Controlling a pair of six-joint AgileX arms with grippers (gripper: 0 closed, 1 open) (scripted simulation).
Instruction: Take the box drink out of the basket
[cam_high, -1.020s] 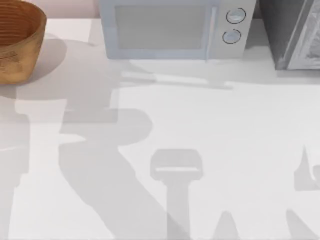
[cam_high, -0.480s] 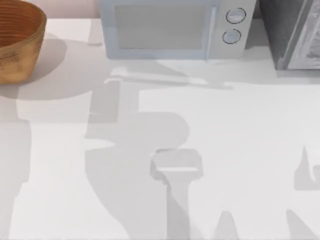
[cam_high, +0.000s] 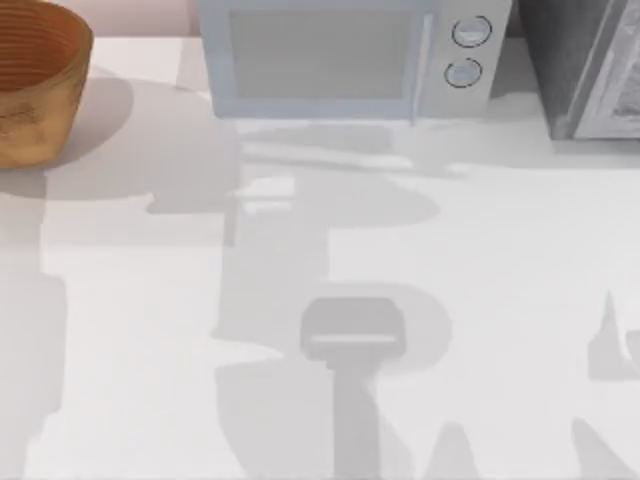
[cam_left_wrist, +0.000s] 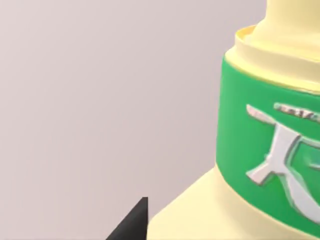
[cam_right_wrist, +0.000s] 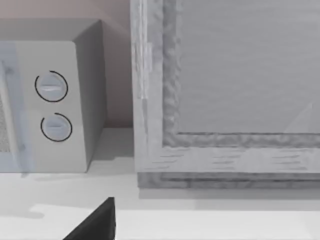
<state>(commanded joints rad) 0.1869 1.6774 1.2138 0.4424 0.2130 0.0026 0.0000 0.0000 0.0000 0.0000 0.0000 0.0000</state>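
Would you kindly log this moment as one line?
box drink: close before left wrist camera | basket: table's far left | microwave: at back

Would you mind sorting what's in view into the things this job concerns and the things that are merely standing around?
Belonging to the job:
box drink, yellow with a green band, close before the left wrist camera
basket, at the table's far left corner

Merely standing around:
microwave, at the back
grey framed cabinet, at the microwave's right

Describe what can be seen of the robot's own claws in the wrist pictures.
Very little. In the left wrist view, a black, pointed finger tip of the left claw pokes in at the edge. In the right wrist view, a similar black, angular finger of the right claw shows. No cables or markings are visible.
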